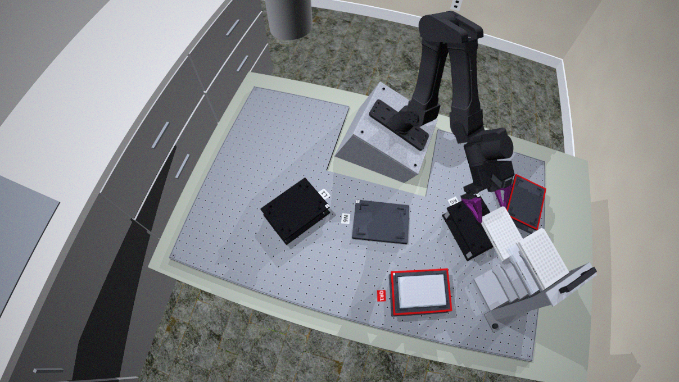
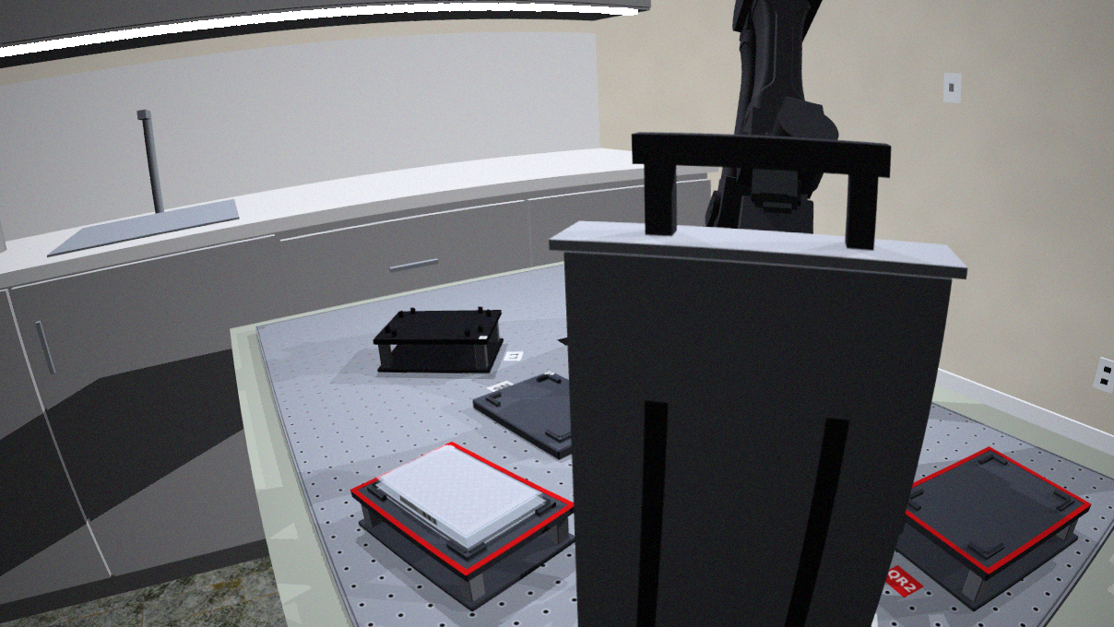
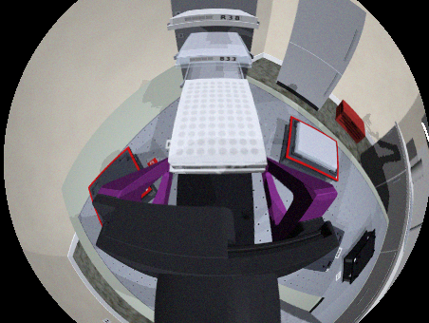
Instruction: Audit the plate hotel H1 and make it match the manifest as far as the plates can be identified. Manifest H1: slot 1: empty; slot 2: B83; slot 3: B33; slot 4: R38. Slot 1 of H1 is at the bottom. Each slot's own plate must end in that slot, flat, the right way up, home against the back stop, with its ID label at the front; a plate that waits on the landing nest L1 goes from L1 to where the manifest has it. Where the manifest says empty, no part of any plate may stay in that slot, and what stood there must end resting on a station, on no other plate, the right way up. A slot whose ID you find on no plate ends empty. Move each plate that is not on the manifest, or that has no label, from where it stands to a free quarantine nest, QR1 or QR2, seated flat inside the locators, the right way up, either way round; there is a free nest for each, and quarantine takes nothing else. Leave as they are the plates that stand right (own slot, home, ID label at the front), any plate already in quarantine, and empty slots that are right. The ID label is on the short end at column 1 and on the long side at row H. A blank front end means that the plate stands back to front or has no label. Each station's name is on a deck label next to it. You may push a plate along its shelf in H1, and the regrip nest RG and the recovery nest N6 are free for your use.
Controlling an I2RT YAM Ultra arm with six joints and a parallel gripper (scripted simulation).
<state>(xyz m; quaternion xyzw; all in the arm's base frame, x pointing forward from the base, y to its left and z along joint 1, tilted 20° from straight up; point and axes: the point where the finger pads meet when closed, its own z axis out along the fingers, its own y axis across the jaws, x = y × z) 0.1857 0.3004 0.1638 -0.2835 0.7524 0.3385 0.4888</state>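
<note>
My gripper (image 1: 490, 207) is shut on a white well plate (image 1: 501, 232), its purple fingers clasping the long sides at the plate's near end. I hold the plate level in the air, over the edge of the RG nest (image 1: 467, 230), pointing at the open front of hotel H1 (image 1: 532, 284). In the wrist view the plate (image 3: 217, 123) reaches from the fingers toward the hotel shelves (image 3: 214, 16). A second white plate (image 1: 541, 258) sticks out of an upper slot. Some label text is readable. The exterior view shows only the hotel's back (image 2: 755, 428).
QR1 (image 1: 421, 290) holds a white plate lying flat inside its red frame. QR2 (image 1: 525, 201) stands bare just beside my gripper. N6 (image 1: 380, 221) and L1 (image 1: 294, 210) hold no plate. The arm's base block (image 1: 386, 132) stands behind.
</note>
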